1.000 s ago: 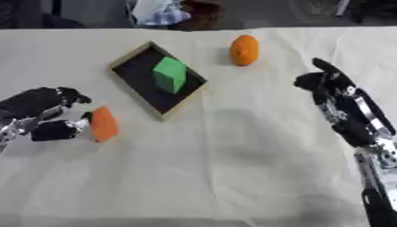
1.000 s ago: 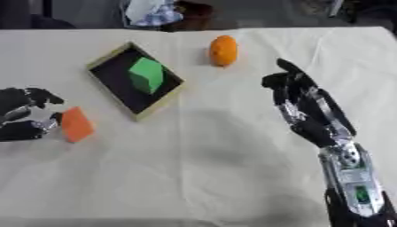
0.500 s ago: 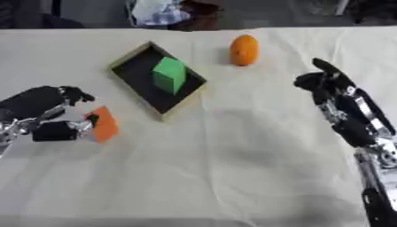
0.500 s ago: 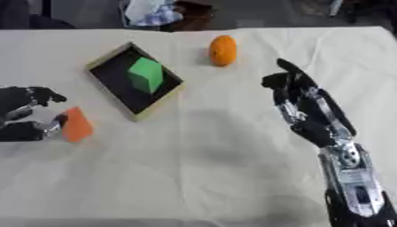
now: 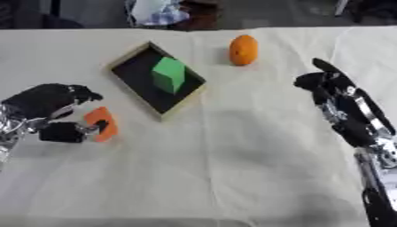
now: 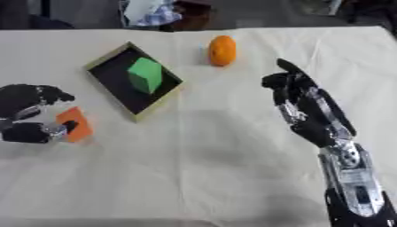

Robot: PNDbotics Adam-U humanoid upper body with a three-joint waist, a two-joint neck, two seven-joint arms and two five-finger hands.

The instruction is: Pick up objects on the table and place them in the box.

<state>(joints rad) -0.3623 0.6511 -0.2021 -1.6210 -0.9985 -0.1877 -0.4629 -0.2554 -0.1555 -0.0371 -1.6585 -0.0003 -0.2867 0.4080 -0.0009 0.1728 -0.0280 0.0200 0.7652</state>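
My left hand (image 5: 48,108) curls around the orange block (image 5: 102,123) on the table, thumb against its near face, left of the box (image 5: 133,65). My right hand (image 6: 306,106) hovers open, fingers straight.

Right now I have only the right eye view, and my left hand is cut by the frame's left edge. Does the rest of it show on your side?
Observer: Yes. The left eye view shows the whole left hand, most of it to the left of the orange block.
Operator: And behind the hand, can you see how the arm comes in?
Observer: A silver wrist shows at that view's left edge, lower than the back of the hand. The arm runs off the frame there.
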